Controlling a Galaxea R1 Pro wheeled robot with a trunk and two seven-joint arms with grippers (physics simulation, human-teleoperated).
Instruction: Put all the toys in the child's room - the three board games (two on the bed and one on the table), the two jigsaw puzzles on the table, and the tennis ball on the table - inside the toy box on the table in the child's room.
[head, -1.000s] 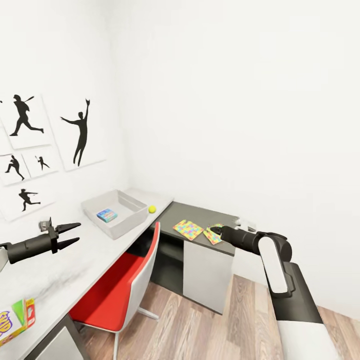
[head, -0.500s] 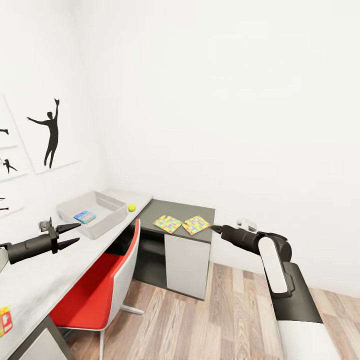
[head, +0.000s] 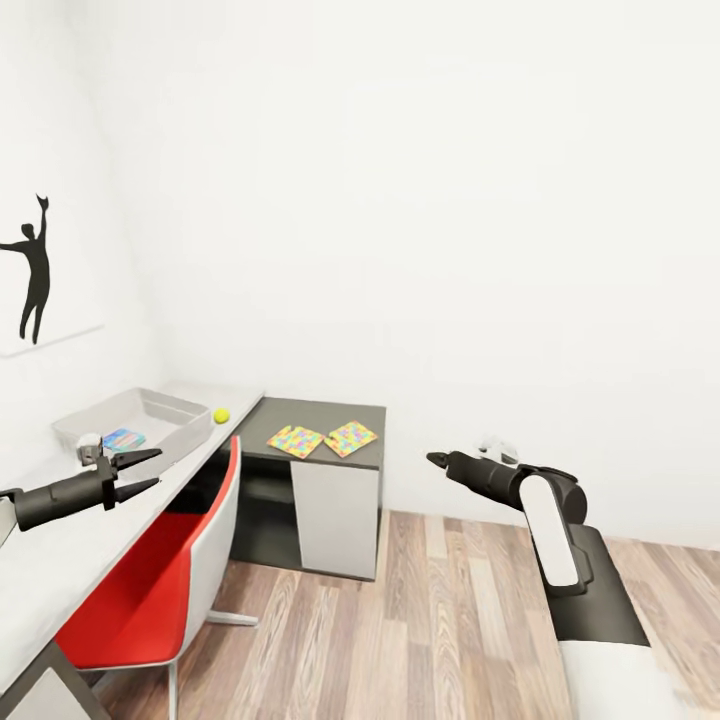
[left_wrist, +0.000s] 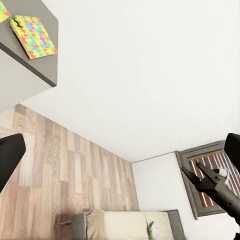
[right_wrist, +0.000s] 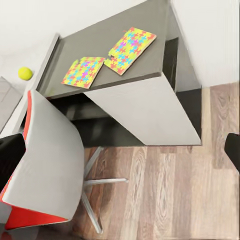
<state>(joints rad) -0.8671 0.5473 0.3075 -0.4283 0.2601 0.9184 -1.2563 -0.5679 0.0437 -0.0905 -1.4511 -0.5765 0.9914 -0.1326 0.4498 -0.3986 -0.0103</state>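
The light grey toy box (head: 168, 408) stands on the white table (head: 60, 545) with a blue board game (head: 123, 439) inside it. The tennis ball (head: 221, 415) lies just beyond the box's corner. Two jigsaw puzzles (head: 295, 440) (head: 351, 437) lie side by side on the dark grey side unit (head: 330, 412); the right wrist view has them too (right_wrist: 84, 71) (right_wrist: 131, 47), with the ball (right_wrist: 25, 73). My left gripper (head: 158, 467) hovers open over the table, short of the box. My right gripper (head: 431, 459) hangs open over the floor, right of the side unit.
A red chair (head: 150, 590) with a grey back is pushed under the table between me and the side unit. Wooden floor (head: 440, 620) stretches to the right, up to white walls. In the left wrist view a beige bed (left_wrist: 120, 225) shows far off.
The camera has swung right, so table, box and puzzles slid left in the picture. The yellow-green-orange game box at the lower left has left the view. Both arms keep their pose.
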